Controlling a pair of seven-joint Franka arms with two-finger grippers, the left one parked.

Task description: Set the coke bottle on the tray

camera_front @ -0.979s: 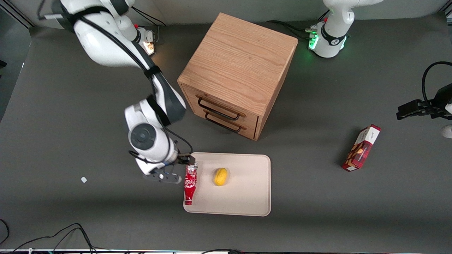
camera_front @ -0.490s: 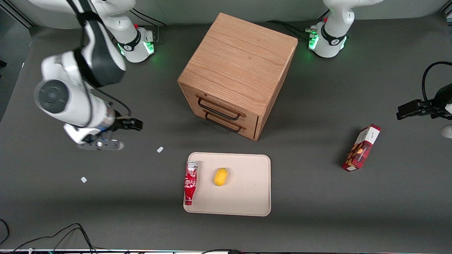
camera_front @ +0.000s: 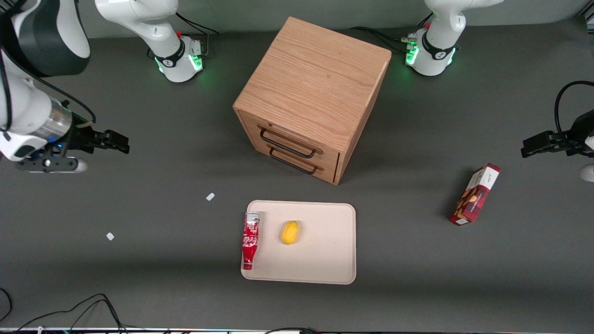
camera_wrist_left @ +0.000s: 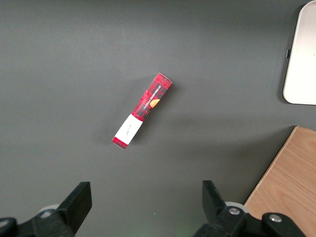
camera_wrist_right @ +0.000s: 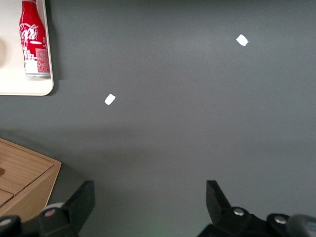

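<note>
The red coke bottle [camera_front: 250, 240] lies on its side on the cream-white tray [camera_front: 325, 260], along the tray's edge toward the working arm's end, cap pointing toward the front camera. In the right wrist view the coke bottle [camera_wrist_right: 33, 45] shows on a corner of the tray [camera_wrist_right: 19, 86]. My gripper [camera_front: 121, 143] hangs high over bare table far from the tray, toward the working arm's end. It is open, its two dark fingers wide apart with nothing between them; the gripper [camera_wrist_right: 149, 200] looks down on grey table.
A yellow lemon-like fruit [camera_front: 290, 232] lies on the tray beside the bottle. The wooden drawer cabinet [camera_front: 311, 97] stands farther from the front camera than the tray. A red snack box [camera_front: 474, 194] lies toward the parked arm's end. Two white scraps [camera_front: 210, 196] [camera_front: 110, 236] lie on the table.
My gripper let go of the bottle at the tray's edge and rose away toward the working arm's end. The bottle stays lying on the tray.
</note>
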